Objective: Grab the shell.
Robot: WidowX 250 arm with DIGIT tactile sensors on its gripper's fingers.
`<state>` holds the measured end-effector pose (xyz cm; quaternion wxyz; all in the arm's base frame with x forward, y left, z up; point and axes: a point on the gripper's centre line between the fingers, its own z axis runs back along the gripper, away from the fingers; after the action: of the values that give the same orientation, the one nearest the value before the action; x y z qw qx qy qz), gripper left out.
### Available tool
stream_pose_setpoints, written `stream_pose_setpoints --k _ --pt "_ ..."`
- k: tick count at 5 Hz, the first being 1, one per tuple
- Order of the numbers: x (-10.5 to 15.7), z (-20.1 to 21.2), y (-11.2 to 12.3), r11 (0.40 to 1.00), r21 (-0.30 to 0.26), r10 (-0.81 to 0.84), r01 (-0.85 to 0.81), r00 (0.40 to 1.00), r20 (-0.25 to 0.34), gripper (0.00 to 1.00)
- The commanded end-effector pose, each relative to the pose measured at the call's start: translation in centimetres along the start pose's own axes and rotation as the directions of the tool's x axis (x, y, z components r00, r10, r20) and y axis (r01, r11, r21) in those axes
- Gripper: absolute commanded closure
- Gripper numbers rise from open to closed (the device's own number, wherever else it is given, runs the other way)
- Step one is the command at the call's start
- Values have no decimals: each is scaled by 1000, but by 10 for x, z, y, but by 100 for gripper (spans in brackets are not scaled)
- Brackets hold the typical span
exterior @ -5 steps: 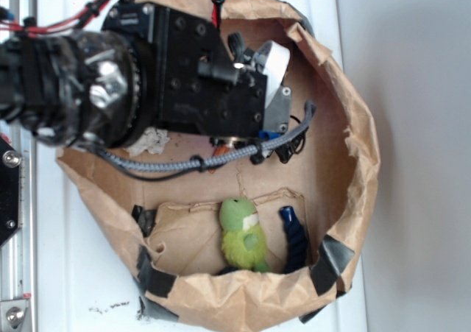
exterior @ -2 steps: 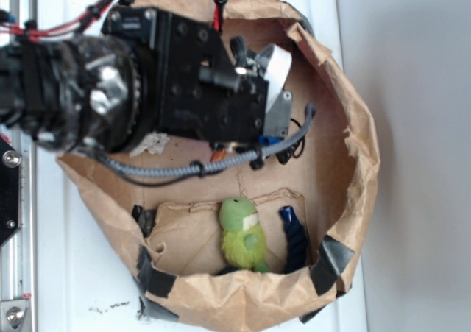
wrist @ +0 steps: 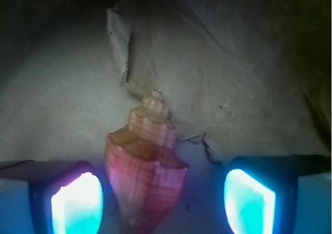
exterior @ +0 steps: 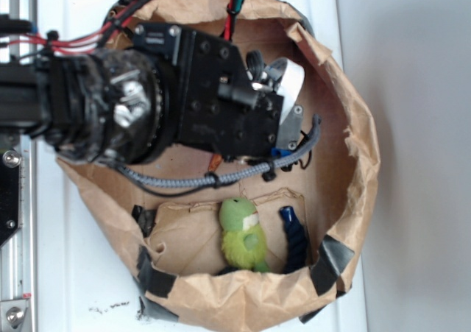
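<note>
Exterior view: black robot arm with gripper (exterior: pixel 283 118) reaches into a brown paper bag lined with cardboard (exterior: pixel 346 155), over its far half. Fuzzy green plush toy (exterior: pixel 243 235) and dark blue braided rope piece (exterior: pixel 295 238) lie near the bag's near edge. The shell is mostly hidden beneath the arm.
Wrist view: glossy orange-tan spiral shell (wrist: pixel 145 161) lies on the bag floor between the wide-open fingers (wrist: pixel 78 200), nearer the left one, untouched.
Risk: closing off-centre may nudge the slick shell sideways.
</note>
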<state>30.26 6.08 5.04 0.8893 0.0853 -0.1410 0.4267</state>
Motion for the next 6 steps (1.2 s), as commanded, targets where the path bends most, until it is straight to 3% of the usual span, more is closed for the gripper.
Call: stream_pose_setpoints --k 1,2,4,5,6 --pt "11 16 -8 999 -42 14 -12 999 42 0" --pt "3 8 3 997 -83 4 1 998 61 0" --pt "-11 -15 7 996 -73 -41 46 997 71 0" --pt "-9 -21 8 998 -59 -23 26 999 40 100" --pt "4 -27 -6 998 -61 -31 34 999 39 100"
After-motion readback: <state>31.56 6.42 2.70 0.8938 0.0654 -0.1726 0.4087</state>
